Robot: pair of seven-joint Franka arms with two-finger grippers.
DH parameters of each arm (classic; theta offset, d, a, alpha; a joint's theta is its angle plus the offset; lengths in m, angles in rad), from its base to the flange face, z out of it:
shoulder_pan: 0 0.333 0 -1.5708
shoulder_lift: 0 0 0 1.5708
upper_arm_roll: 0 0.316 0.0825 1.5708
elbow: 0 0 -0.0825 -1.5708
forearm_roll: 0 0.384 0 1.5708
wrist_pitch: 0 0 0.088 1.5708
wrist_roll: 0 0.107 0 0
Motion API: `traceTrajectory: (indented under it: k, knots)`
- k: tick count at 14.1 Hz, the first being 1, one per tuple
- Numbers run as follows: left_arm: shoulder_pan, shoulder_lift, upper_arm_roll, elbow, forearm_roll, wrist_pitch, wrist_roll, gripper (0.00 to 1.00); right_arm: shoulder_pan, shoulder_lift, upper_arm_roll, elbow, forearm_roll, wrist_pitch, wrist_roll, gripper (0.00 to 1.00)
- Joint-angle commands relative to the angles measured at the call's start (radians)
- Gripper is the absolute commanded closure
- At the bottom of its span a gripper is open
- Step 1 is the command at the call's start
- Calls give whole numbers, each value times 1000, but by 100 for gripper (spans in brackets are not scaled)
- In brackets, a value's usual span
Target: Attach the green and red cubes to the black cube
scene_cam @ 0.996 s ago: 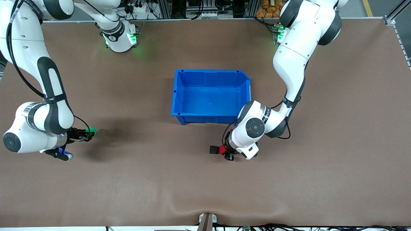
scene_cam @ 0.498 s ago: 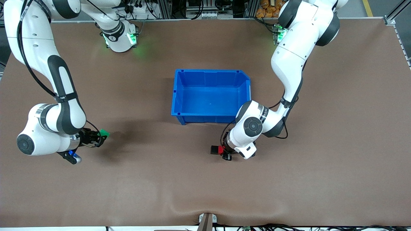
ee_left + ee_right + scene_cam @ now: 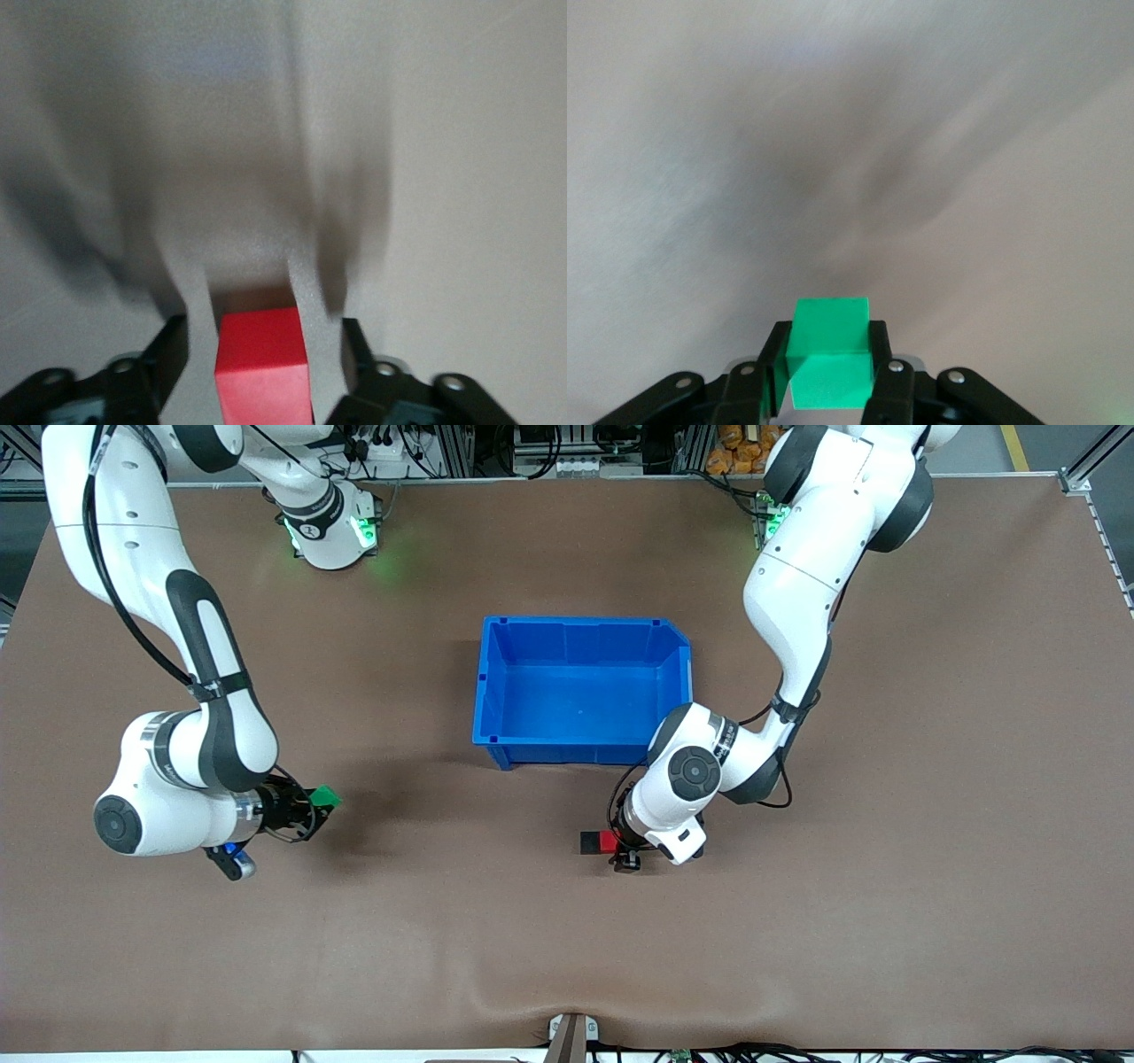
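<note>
Left gripper [image 3: 620, 852] stands released around the red cube [image 3: 609, 841] touching the black cube [image 3: 589, 842]; right gripper [image 3: 321, 802] grasps the green cube [image 3: 325, 796]; best bring it level, square onto black's free face.

I see a brown table [image 3: 930, 868], its cover rippled at lower centre of the frame. Blue bin [image 3: 483, 691] sits on it at centre frame, open side up, nothing inside. Just below the bin, black cube [image 3: 589, 842] and red cube [image 3: 608, 841] look to be resting on the surface, side by side and touching, red on the left arm's side. Both arm bases stand along the top edge: right base [image 3: 332, 531], left base [image 3: 769, 518]. Small bracket [image 3: 571, 1036] at bottom edge, centre.
</note>
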Motion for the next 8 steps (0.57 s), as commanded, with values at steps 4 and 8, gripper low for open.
traceTrajectory:
  k: [4, 8]
  knots:
    - [-10, -72, 25, 22, 38, -41, -3, 0, 40, 38, -5, 67, 72, 23, 176, 100]
    - [55, -180, 16, 18, 113, -96, 1, 0, 97, 52, -4, 70, 84, 138, 310, 100]
